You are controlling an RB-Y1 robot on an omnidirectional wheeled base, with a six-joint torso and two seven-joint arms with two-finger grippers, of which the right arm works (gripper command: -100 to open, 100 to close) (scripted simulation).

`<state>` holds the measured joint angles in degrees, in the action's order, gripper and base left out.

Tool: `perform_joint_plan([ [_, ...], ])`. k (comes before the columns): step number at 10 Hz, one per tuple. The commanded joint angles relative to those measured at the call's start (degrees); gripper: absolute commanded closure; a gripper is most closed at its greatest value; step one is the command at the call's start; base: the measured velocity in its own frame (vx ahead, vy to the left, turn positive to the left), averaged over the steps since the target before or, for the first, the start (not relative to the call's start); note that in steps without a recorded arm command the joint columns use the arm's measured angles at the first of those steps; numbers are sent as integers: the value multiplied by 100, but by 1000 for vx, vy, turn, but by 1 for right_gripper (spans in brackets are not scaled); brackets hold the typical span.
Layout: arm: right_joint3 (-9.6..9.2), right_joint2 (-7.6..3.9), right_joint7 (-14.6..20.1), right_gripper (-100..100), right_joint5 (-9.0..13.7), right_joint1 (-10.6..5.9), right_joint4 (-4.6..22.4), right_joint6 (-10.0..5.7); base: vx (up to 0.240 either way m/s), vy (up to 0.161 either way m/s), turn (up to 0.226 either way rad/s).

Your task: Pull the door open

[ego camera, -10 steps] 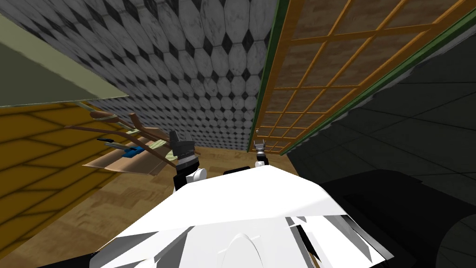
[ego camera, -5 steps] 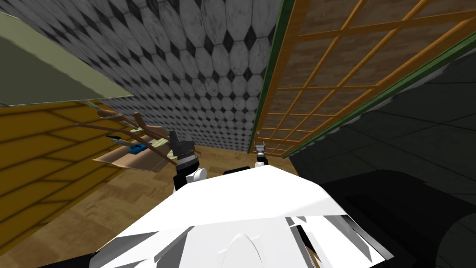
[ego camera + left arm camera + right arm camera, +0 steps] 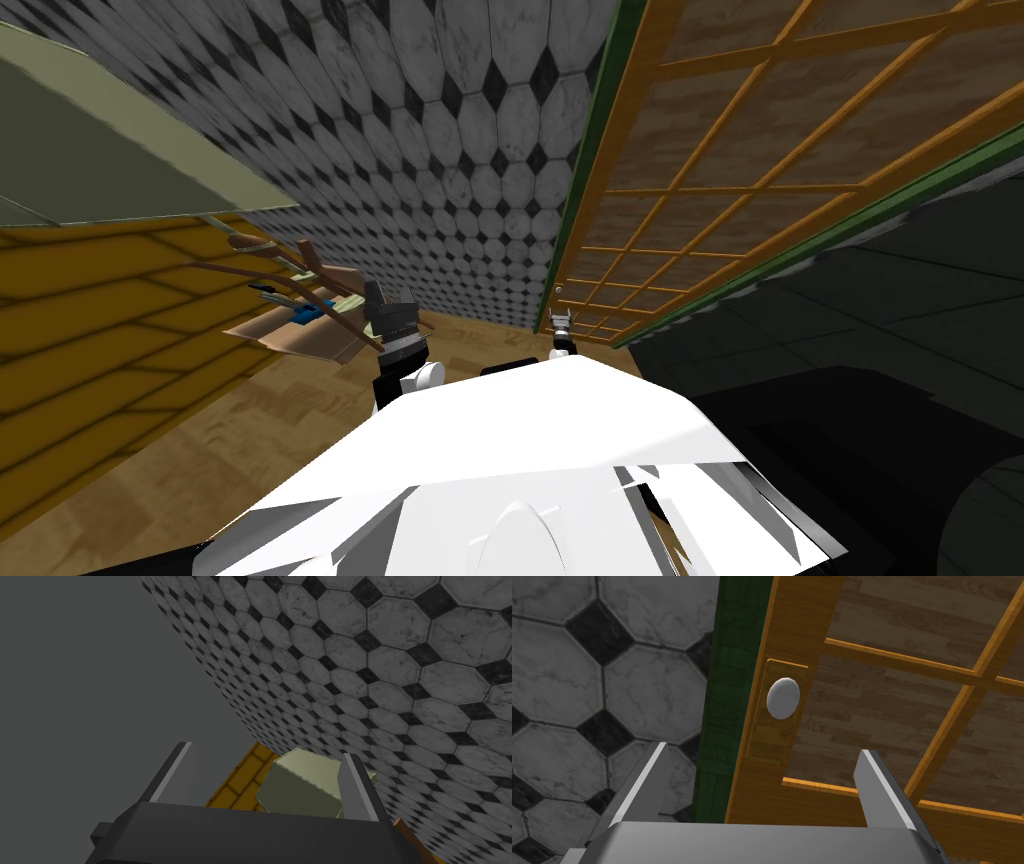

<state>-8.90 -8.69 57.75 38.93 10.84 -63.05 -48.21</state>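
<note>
The door [image 3: 720, 190] is a wooden lattice of orange bars over brown panels, set in a dark green frame [image 3: 585, 190]. Its round pale grey knob [image 3: 783, 698] sits on an orange plate near the frame edge [image 3: 724, 701]; in the head view the knob [image 3: 558, 288] is a tiny dot. My right gripper [image 3: 762, 768] is open, a short way from the knob, which lies ahead between the finger lines without contact. From the head, that gripper [image 3: 561, 321] hangs just below the knob. My left gripper [image 3: 265, 776] is open and holds nothing, raised at my left [image 3: 392, 312].
A wall of grey and black octagon tiles [image 3: 450, 150] runs left of the door. A wooden stand with curved brown poles and a blue item [image 3: 300, 310] stands at the left by a yellow brick wall [image 3: 90, 330]. A dark area [image 3: 880, 340] lies right.
The whole head view has shifted: the door and tiled wall loom larger and the stand has slid right, so I have moved closer. Both grippers keep their pose.
</note>
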Motion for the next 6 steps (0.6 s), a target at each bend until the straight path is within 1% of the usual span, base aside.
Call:
perform_joint_plan([
  [1,-27,-17,193,-100,147,-42,202,-76,59,-79,95],
  [2,-39,-26,292,-100,230,-78,323,-112,60,-76,95],
  [3,-39,-26,292,-100,230,-78,323,-112,38,-45,30],
  [4,-49,-34,378,-100,302,-110,428,-143,19,-32,36],
  [6,-70,-49,550,-100,447,-172,638,-206,31,-46,78],
])
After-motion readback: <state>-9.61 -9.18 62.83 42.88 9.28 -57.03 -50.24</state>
